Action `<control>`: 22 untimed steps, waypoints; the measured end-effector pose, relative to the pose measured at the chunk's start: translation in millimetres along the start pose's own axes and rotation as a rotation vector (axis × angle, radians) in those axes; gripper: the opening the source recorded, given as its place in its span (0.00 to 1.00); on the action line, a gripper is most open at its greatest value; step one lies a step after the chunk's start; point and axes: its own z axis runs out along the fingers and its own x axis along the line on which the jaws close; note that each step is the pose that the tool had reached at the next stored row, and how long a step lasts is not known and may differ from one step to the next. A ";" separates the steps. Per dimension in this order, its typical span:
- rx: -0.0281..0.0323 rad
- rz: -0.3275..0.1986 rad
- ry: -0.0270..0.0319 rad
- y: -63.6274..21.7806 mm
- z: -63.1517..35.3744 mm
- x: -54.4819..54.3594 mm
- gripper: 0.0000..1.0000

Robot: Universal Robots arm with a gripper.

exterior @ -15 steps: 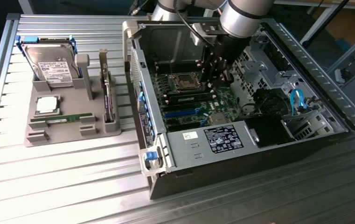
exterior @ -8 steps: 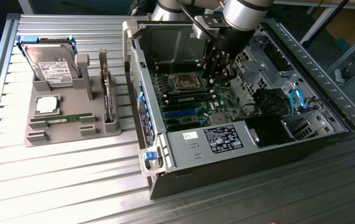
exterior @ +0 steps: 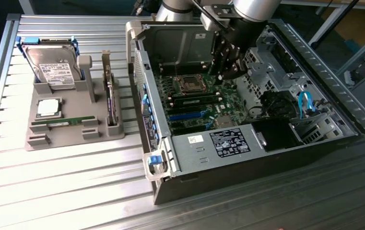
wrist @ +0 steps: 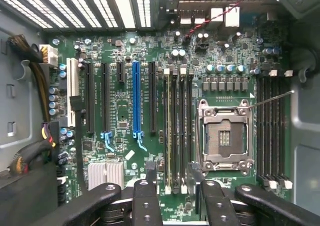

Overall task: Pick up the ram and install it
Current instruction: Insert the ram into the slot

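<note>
The ram (exterior: 64, 122), a long thin green stick, lies flat in the grey holder (exterior: 73, 139) on the table at the exterior view's left, far from the arm. My gripper (exterior: 227, 72) hangs inside the open computer case (exterior: 246, 143), over the motherboard (exterior: 195, 103). In the wrist view my gripper (wrist: 172, 186) stands open, its two dark fingers (wrist: 147, 183) apart with nothing between them. Below them are the black memory slots (wrist: 177, 131) beside the empty processor socket (wrist: 223, 136).
The holder also carries a silver hard drive (exterior: 55, 67), a square silver processor chip (exterior: 48, 107) and a thin board on edge (exterior: 110, 93). The case's walls, drive cage (exterior: 176, 43) and power supply (exterior: 233, 141) hem in the motherboard. More slots (wrist: 270, 131) flank the socket's other side.
</note>
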 end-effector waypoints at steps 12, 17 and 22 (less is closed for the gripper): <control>0.0042 0.000 0.0002 1.9 -13.6 -0.3 0.38; 0.0078 0.000 0.0001 2.8 -18.2 -0.4 0.38; 0.0082 0.000 0.0005 3.2 -23.6 -0.5 0.38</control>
